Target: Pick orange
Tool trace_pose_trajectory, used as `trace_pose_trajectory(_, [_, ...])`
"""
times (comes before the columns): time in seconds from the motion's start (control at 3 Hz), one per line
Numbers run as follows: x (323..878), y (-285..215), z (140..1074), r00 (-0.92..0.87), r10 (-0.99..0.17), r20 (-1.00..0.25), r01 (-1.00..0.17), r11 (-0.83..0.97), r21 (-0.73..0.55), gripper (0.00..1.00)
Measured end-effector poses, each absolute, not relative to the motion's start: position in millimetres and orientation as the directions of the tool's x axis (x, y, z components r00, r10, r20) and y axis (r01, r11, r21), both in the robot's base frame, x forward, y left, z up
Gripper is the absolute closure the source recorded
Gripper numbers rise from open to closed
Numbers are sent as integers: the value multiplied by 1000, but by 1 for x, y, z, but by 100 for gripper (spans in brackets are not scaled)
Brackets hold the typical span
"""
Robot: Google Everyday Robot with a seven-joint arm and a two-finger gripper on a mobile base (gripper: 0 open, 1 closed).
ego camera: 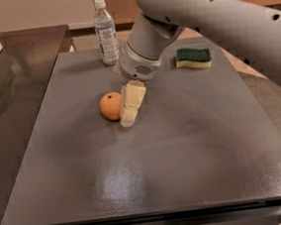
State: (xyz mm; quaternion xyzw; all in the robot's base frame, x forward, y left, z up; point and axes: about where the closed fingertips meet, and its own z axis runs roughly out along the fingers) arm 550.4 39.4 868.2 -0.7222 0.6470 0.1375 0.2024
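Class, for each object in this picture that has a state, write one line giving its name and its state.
Small round orange fruit: resting on the grey tabletop, not lifted.
Clear plastic water bottle: upright, white cap on.
Green-and-yellow sponge: lying flat, green side up.
Cream-coloured tool: low at the tabletop, close beside the fruit; contact unclear.
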Motion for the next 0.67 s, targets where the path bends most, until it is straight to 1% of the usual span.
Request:
trace_pose_trajectory(0.33, [550, 51, 860, 136, -875, -464, -990, -104, -95, 0])
trace_pose_trajectory(0.67, [552, 53, 854, 137, -878, -459, -990, -112, -83, 18])
